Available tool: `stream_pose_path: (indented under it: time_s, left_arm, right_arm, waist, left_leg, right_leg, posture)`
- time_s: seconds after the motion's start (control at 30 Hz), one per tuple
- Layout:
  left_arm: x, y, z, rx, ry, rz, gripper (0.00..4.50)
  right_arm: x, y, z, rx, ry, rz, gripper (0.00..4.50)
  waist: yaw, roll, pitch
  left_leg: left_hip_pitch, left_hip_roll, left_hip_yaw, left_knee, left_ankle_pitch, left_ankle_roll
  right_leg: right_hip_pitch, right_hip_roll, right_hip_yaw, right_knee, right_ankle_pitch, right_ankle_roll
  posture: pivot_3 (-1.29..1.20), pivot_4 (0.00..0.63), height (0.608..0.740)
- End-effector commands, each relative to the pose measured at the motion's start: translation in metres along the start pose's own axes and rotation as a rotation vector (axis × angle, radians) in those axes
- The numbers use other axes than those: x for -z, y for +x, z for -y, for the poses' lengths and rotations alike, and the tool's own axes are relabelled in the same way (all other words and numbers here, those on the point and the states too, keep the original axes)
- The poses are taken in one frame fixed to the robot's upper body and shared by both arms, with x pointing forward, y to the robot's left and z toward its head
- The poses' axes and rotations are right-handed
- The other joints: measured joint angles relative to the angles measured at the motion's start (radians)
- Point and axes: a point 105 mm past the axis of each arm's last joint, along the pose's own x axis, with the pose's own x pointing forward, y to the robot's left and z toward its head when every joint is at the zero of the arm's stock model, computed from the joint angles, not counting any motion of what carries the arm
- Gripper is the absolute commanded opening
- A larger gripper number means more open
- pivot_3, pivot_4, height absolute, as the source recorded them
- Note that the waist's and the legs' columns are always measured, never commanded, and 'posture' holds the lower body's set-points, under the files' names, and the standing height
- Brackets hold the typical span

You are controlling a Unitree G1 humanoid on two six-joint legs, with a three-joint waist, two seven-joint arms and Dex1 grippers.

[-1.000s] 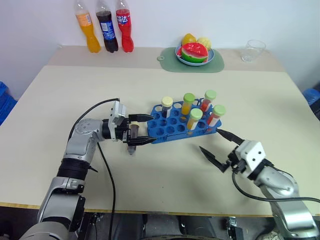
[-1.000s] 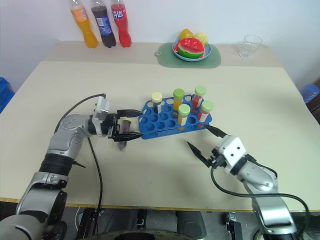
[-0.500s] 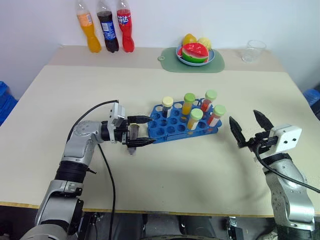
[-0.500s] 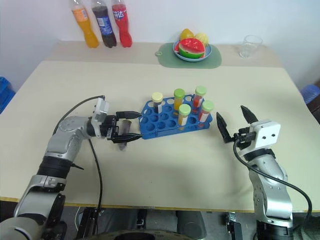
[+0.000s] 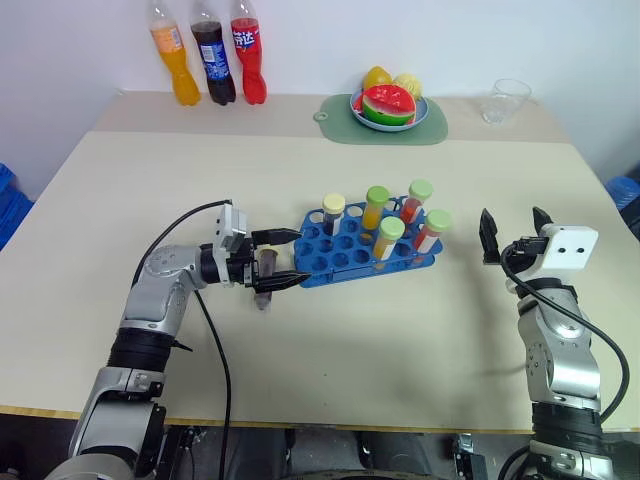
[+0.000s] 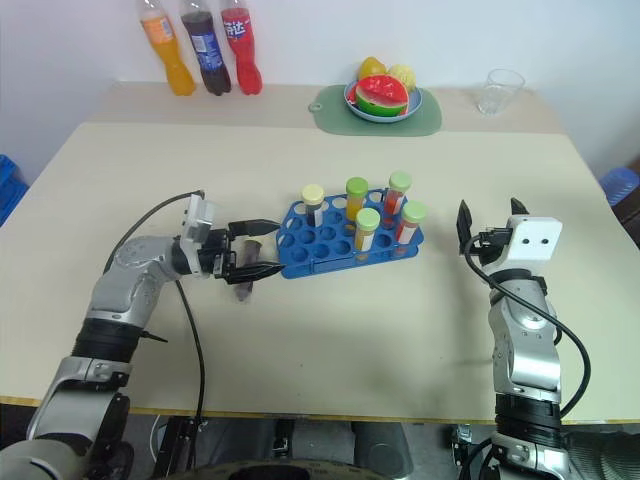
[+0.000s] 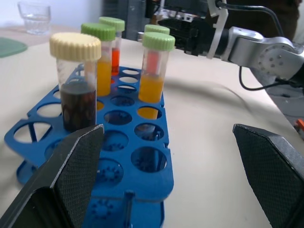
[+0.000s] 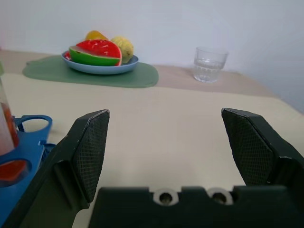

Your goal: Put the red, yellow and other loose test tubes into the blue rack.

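Now the left gripper (image 5: 279,258) sits just beside the blue rack's (image 5: 335,258) left end, with its fingers spread wide and a small dark tube (image 5: 265,271) on the table below them, not pinched. Five capped tubes (image 5: 389,237) stand in the rack. To the right of the rack, well apart, the right gripper (image 5: 513,233) is spread open and holds nothing.
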Motion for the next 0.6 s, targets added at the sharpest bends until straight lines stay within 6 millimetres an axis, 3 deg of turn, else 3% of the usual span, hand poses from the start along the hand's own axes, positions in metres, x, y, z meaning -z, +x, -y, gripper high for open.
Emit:
stream_pose_path:
  time_s: [0.03, 0.17, 0.3, 0.37, 0.6]
  left_arm:
    - [-0.017, -0.001, -0.005, -0.072, 0.042, 0.065, 4.5]
    - [-0.02, -0.002, -0.014, -0.166, 0.027, 0.074, 4.5]
    - [-0.029, -0.011, -0.038, -0.418, 0.049, 0.07, 4.5]
    - [-0.028, -0.016, -0.046, -0.511, 0.035, 0.031, 4.5]
    - [-0.028, -0.032, -0.06, -0.63, -0.177, -0.137, 4.5]
  right_arm:
    - [-0.024, -0.01, -0.008, -0.055, -0.052, 0.099, 4.14]
    - [-0.034, -0.024, -0.021, -0.186, -0.057, 0.114, 4.14]
    - [-0.05, -0.065, -0.053, -0.572, -0.105, 0.086, 4.14]
    - [-0.055, -0.076, -0.059, -0.667, -0.117, 0.064, 4.14]
    - [-0.07, -0.074, -0.06, -0.818, -0.164, 0.035, 4.14]
  waist:
    - [0.0, 0.0, 0.0]
    - [-0.001, 0.0, 0.0]
    - [0.003, 0.0, 0.0]
    - [0.001, -0.001, 0.0]
    - [0.0, -0.002, 0.0]
  left_leg:
    - [0.0, 0.0, 0.0, 0.0, 0.0, 0.0]
    - [0.0, 0.0, 0.0, 0.0, 0.0, 0.0]
    - [0.0, 0.0, -0.001, 0.0, 0.0, 0.0]
    - [0.0, 0.0, -0.002, 0.0, 0.0, 0.0]
    - [0.002, 0.0, -0.001, 0.001, 0.0, 0.0]
  right_leg:
    - [0.0, 0.0, 0.0, 0.0, 0.0, 0.0]
    - [0.0, 0.0, 0.0, 0.0, 0.0, 0.0]
    - [0.0, 0.0, 0.0, 0.0, 0.0, 0.0]
    - [0.001, 0.0, 0.0, -0.001, 0.0, 0.0]
    - [0.002, 0.0, 0.001, -0.001, 0.0, 0.0]
  posture:
    - [0.0, 0.15, 0.74]
    - [0.0, 0.15, 0.74]
    - [0.0, 0.15, 0.74]
    - [0.0, 0.15, 0.74]
    - [0.0, 0.15, 0.74]
